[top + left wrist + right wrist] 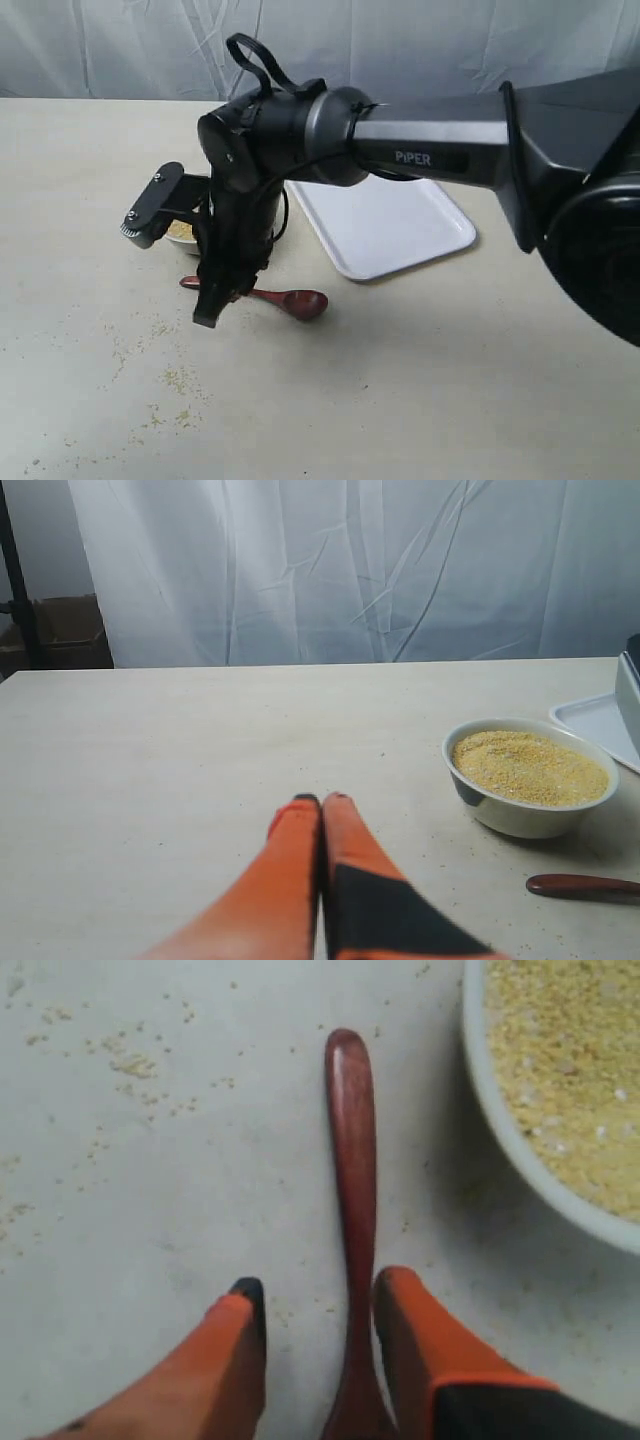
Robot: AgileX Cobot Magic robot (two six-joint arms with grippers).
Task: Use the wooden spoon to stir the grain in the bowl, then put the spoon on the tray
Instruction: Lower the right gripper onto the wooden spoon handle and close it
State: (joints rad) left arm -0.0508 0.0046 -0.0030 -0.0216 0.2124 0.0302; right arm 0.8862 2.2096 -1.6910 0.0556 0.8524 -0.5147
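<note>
Right gripper [322, 1286] stands with its jaws partly open, straddling the wooden spoon [351, 1150] handle lying on the table [150, 1220]; the bowl [512, 1145] of grain [575, 1050] sits just beside one finger.

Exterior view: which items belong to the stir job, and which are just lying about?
Job: wooden spoon, bowl, grain, tray, right gripper (open, astride the spoon handle).
Lying about: scattered specks on the table, white curtain, left gripper (shut, empty).
</note>
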